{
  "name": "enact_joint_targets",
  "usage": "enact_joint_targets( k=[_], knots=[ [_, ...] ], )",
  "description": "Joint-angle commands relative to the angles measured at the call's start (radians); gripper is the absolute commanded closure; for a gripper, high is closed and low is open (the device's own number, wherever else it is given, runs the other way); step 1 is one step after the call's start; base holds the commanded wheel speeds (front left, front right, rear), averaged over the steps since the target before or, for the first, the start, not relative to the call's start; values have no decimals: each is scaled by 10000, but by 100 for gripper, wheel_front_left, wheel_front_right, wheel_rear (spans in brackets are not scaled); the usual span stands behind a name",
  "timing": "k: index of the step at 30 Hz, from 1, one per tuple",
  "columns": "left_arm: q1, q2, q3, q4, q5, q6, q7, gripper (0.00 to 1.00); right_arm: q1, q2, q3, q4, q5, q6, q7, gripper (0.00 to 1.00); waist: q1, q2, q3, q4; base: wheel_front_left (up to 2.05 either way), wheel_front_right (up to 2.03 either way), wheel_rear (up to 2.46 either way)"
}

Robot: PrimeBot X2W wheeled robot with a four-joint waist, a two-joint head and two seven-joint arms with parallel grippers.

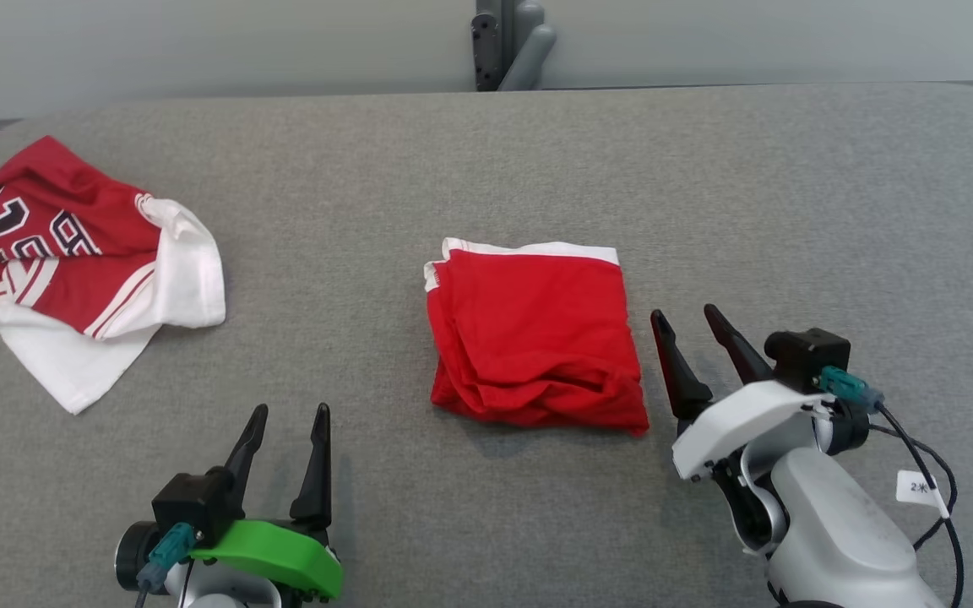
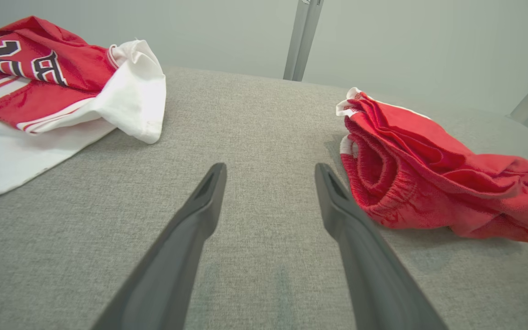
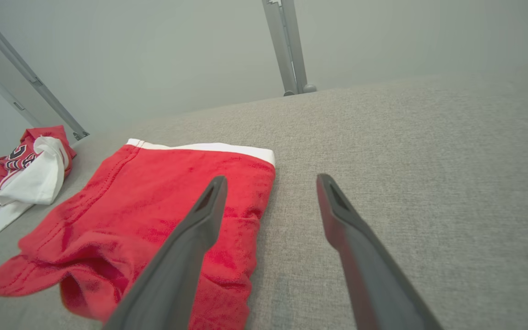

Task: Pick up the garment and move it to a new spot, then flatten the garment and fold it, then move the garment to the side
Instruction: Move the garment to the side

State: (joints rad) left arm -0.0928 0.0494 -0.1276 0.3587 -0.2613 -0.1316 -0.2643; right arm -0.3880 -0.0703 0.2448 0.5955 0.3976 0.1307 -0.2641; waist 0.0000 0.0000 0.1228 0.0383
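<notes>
Two grippers, both spread wide and holding nothing: left gripper (image 1: 290,409) low near the front edge of the table (image 1: 706,186), right gripper (image 1: 685,314) just beside the right edge of the shorts (image 1: 533,333), not touching. Red shorts folded into a thick square in the middle of the table, white band at the far edge, lumpy folds at the near edge. Red and white shirt (image 1: 73,262) crumpled far off at the left. Looks soft, light and floppy, so likely to sag and fall open if lifted by one corner. Best to pinch through all the layers at the right edge, or at two corners with both grippers, then move slowly to keep the fold.
</notes>
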Motion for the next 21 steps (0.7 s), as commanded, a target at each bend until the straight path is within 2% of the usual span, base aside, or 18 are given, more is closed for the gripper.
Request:
enact_joint_targets(
  k=[1,7,14,20,21],
  knots=[
    [-202,24,-21,5,-75,24,2,0,-298,-29,96,280,285,0,0,0,0,0,577,641,0,0,0],
    [-431,27,-304,-176,-376,24,2,0,-1636,-248,889,2019,1026,0,84,0,0,0,915,1211,0,0,0],
    [-599,22,-463,-176,-437,24,2,0,-2729,-289,997,3984,1289,0,288,0,0,0,1202,1576,0,0,0],
    [-618,22,-480,-152,-484,24,2,0,-2869,-69,1662,4507,1825,3,469,0,0,0,1217,1678,0,0,0],
    [-604,22,-475,-155,-491,24,2,0,-2857,-41,1827,4505,1911,3,508,54,0,0,1203,1674,0,0,0]
  ],
)
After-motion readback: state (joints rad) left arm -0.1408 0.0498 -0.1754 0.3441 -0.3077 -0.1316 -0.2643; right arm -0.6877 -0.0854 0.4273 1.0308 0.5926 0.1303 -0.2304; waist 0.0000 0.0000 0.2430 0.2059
